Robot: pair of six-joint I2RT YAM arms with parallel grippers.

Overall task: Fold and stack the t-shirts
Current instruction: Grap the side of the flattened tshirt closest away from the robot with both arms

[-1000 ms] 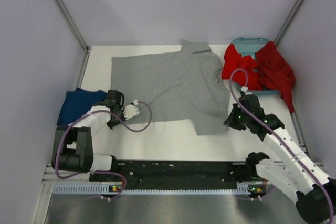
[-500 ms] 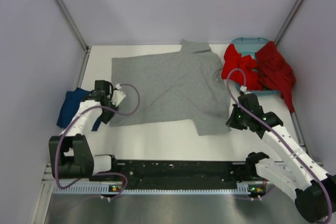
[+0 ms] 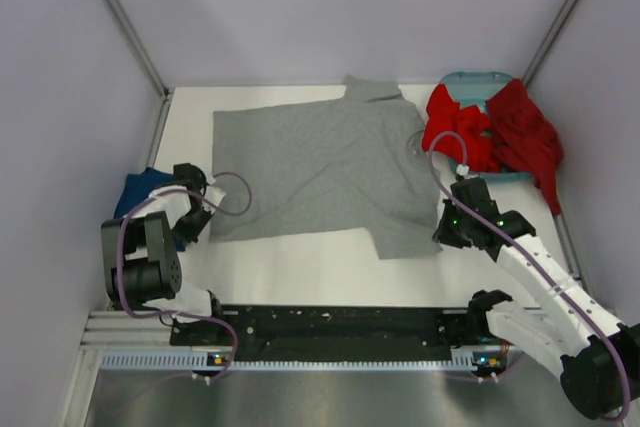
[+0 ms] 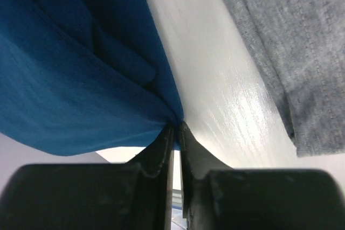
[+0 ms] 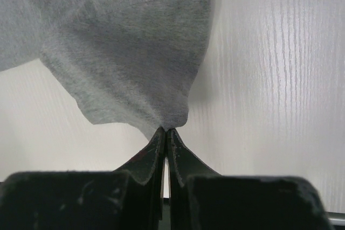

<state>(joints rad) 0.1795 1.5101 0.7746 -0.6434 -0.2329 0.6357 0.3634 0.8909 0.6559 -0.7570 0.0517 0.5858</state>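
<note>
Grey shirt (image 3: 320, 172) lies spread flat on the tabletop (image 3: 300, 267), its near-right corner pinched in the right gripper (image 5: 164, 133). Left gripper (image 4: 175, 127) is clamped on the rumpled navy shirt (image 4: 64, 79) at left; red shirts (image 3: 490, 132) heap far right.

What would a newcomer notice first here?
A grey t-shirt lies spread across the middle of the table, its near right corner pinched by the right end effector. At the left edge, the left end effector pinches a navy t-shirt; red t-shirts spill from a teal basket, far right.
</note>
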